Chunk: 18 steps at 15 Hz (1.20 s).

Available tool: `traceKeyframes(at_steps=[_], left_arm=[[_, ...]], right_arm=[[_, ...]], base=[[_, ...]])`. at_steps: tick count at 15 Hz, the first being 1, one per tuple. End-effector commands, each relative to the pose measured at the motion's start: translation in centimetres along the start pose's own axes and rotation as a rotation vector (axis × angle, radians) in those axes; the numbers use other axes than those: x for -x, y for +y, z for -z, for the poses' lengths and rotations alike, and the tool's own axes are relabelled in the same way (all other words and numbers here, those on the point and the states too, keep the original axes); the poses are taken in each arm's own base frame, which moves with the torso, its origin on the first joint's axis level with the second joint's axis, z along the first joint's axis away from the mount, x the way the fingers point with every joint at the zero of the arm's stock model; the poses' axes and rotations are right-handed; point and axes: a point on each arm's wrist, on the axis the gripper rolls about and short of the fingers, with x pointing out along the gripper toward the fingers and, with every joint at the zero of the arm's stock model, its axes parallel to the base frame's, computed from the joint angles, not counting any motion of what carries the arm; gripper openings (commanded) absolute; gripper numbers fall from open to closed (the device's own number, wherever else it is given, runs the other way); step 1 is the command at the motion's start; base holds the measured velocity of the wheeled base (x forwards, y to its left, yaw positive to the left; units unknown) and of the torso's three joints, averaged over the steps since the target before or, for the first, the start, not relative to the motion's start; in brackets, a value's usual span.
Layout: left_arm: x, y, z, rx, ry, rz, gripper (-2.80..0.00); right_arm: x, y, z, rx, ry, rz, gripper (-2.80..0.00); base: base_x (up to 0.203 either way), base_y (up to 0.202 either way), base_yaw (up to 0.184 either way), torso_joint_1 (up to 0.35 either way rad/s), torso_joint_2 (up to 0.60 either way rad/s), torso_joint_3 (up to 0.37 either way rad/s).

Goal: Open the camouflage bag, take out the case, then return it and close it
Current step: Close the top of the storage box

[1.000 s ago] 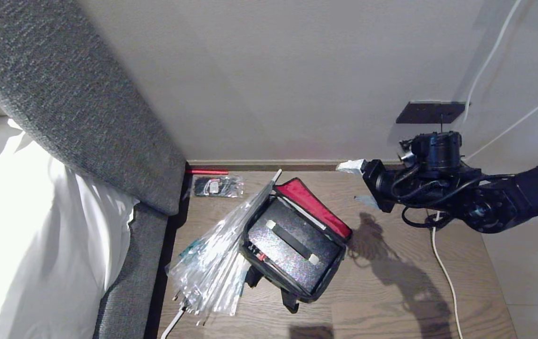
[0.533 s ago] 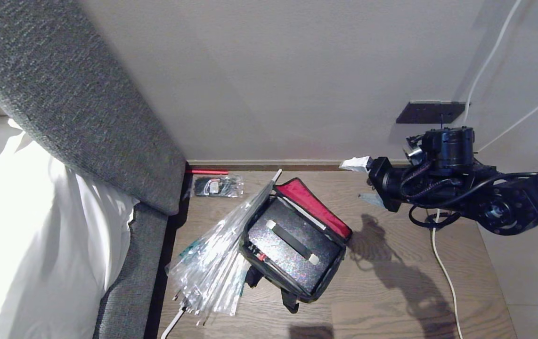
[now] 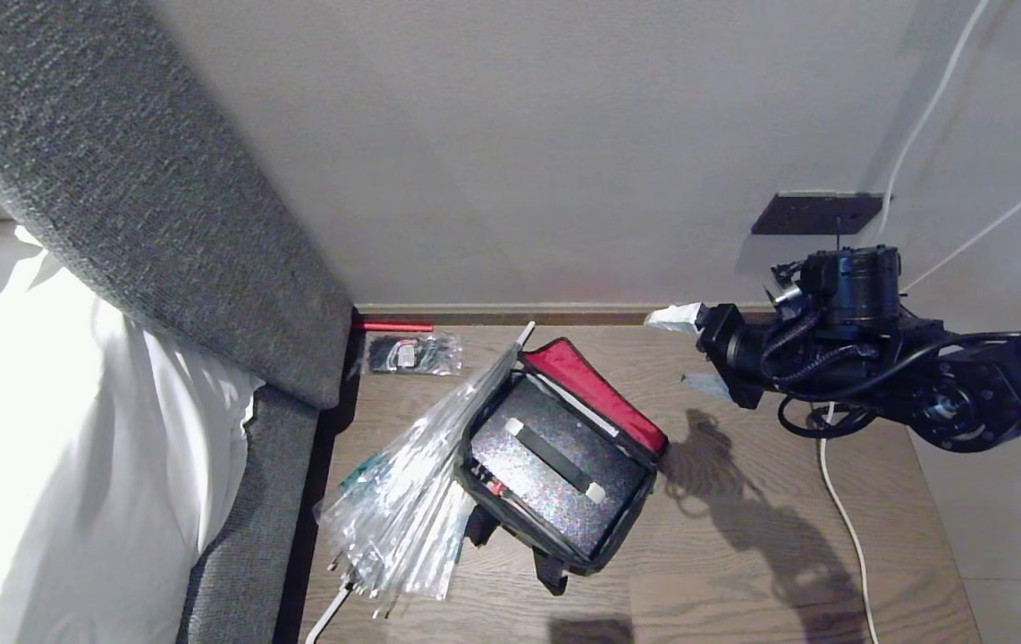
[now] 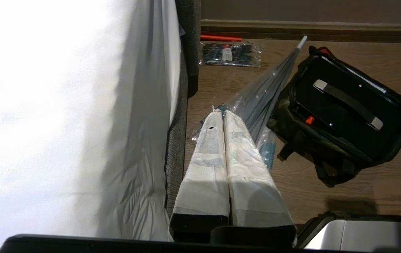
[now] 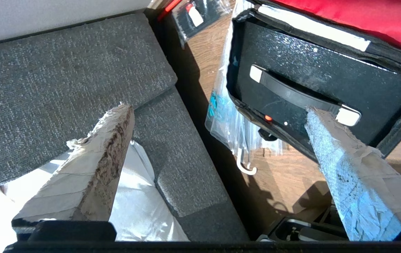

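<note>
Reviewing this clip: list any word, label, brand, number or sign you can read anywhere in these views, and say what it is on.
None can be read.
White label on the small packet of dark items by the baseboard: too small and blurred to read.
Blue-green print on the clear-wrapped umbrella: no letters can be made out.
White strip along the camouflage bag under its red flap: shows no readable text.
Black case inside the bag: no marking visible on its handle or top.

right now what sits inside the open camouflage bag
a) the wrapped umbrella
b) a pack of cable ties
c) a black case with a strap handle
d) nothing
c: the black case with its strap handle fills the open camouflage bag; the wrapped umbrella lies beside it.
</note>
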Motion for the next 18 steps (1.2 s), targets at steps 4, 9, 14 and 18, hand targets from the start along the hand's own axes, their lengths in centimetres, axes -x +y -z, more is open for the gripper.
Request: traceKeyframes(at_steps=[4, 9, 14, 18], left_arm=[[0.0, 0.01, 0.0, 0.0, 0.0, -0.004, -2.8], [-0.01, 0.0, 0.03, 0.0, 0.0, -0.004, -2.8], [-0.01, 0.01, 0.01, 0.0, -0.001, -0.002, -2.8], [-0.01, 0.01, 0.01, 0.0, -0.001, -0.002, -2.8]], right_arm=[[-0.01, 0.03, -0.02, -0.007, -0.003, -0.002, 0.0], [-0.11, 0.0, 0.1, -0.006, 0.002, -0.001, 0.0], [-0.17, -0.21, 0.24, -0.009, 0.005, 0.006, 0.0], [0.02, -0.32, 0.4, -0.011, 0.009, 0.011, 0.0]], base=[[0.0, 0.0, 0.0, 0.002, 0.0, -0.034], [0.0, 0.0, 0.0, 0.002, 0.0, -0.175], [0.0, 0.0, 0.0, 0.003, 0.0, -0.198], [0.0, 0.0, 0.0, 0.002, 0.0, -0.197]])
